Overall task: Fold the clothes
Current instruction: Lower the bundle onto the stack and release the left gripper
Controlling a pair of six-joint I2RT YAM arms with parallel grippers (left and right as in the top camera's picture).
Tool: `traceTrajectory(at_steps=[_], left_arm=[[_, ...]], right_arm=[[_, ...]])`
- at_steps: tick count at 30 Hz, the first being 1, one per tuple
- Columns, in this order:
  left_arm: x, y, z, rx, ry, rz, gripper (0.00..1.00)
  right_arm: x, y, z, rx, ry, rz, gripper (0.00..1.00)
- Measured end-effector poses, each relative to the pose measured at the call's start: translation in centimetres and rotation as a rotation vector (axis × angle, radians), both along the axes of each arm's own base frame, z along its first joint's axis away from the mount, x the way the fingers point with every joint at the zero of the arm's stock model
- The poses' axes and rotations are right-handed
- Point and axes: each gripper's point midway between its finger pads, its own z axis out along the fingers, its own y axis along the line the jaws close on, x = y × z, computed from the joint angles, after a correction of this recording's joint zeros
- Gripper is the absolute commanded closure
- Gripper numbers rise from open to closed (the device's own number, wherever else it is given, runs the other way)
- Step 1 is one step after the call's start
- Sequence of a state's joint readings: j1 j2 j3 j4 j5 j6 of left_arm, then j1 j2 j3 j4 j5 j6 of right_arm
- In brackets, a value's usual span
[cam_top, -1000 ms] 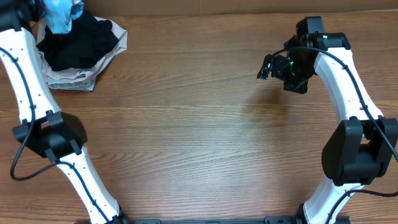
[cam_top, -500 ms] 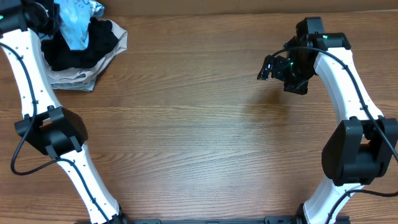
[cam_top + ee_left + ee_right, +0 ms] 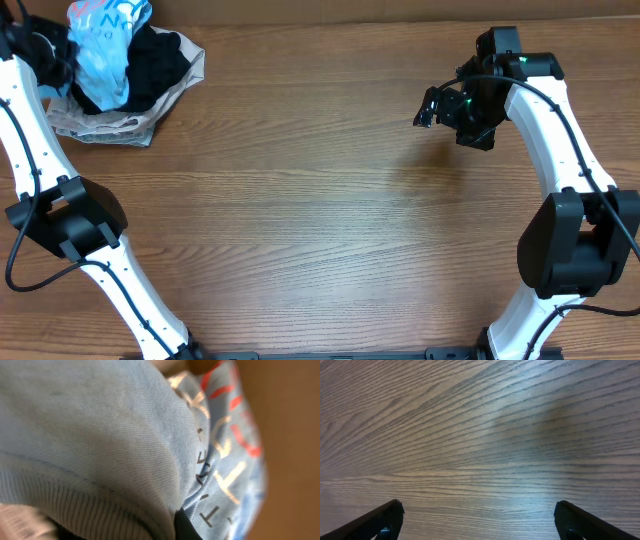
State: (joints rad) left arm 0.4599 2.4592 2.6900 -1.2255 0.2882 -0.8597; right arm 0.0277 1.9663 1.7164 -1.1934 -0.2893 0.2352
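The sky-blue T-shirt [image 3: 101, 47] with red and white lettering hangs bunched over the pile at the far left corner. My left gripper [image 3: 55, 52] is at the shirt's left edge, shut on its fabric and mostly hidden by it. In the left wrist view the blue T-shirt [image 3: 115, 435] fills the frame, and only one dark fingertip [image 3: 184, 527] shows. My right gripper [image 3: 431, 106] is open and empty above bare wood at the right. Its two fingertips sit wide apart in the right wrist view [image 3: 480, 522].
A black garment [image 3: 160, 62] lies under and beside the shirt, on top of a beige cloth [image 3: 105, 127]. The wooden table [image 3: 320, 220] stretches between the arms. The table's far edge runs just behind the pile.
My left arm has moved toward the near side and the blue shirt has come further out of the pile, hanging longer and more spread. The right arm has not moved.
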Motion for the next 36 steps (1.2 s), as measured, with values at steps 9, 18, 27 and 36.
traceTrajectory(at_steps=[9,18,27,36], left_arm=[[-4.9,0.0,-2.8,0.17,0.255,-0.193,0.0],[-2.9,-0.6,-0.9,0.294,0.126,-0.433,0.0],[3.0,-2.6,6.5,0.574,-0.182,-0.579,0.0],[7.0,-5.9,2.9,0.749,-0.152,-0.705,0.0]], right_arm=[[0.2,0.1,0.1,0.003,-0.008,0.001,0.0],[0.3,0.1,0.1,0.003,-0.014,0.0,0.0],[0.3,0.1,0.1,0.003,-0.015,0.001,0.0],[0.3,0.1,0.1,0.003,-0.015,0.001,0.0]])
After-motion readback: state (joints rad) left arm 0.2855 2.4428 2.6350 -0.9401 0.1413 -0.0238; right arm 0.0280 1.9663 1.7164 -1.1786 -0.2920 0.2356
